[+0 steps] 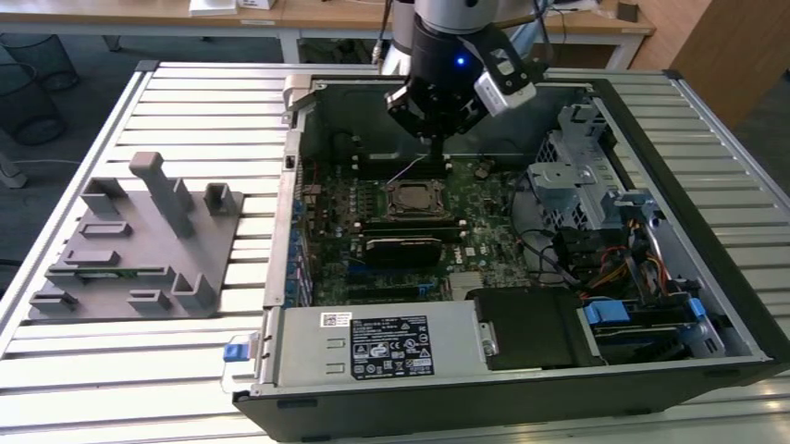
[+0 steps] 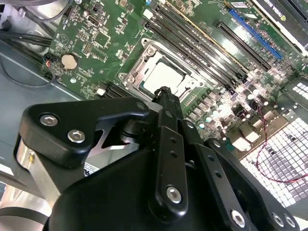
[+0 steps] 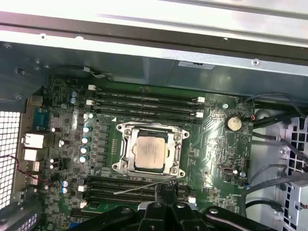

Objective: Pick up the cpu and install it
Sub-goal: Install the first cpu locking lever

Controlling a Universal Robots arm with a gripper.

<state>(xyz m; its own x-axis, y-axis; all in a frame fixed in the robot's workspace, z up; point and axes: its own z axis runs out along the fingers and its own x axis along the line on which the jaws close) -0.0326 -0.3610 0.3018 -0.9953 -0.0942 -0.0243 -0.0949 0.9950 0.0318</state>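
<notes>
The cpu (image 3: 150,153), a small silvery square chip, lies flat inside the black motherboard socket with its metal frame (image 3: 126,153). It also shows in the second wrist view as cpu (image 2: 162,76) and in the exterior view as cpu (image 1: 408,197). My gripper (image 1: 435,148) hangs above the board, just behind the socket in the exterior view. The fingers (image 2: 166,113) are pressed together with nothing between them, and their tip points at the socket's edge. In the first wrist view the gripper (image 3: 166,192) sits beside a thin metal socket lever (image 3: 144,186).
The open computer case (image 1: 287,185) lies on a slatted metal table. Memory slots (image 3: 144,102) flank the socket. Drive cages and cables (image 1: 593,213) fill the exterior view's right side of the case. A grey holder block (image 1: 136,240) with upright posts stands at the exterior view's left.
</notes>
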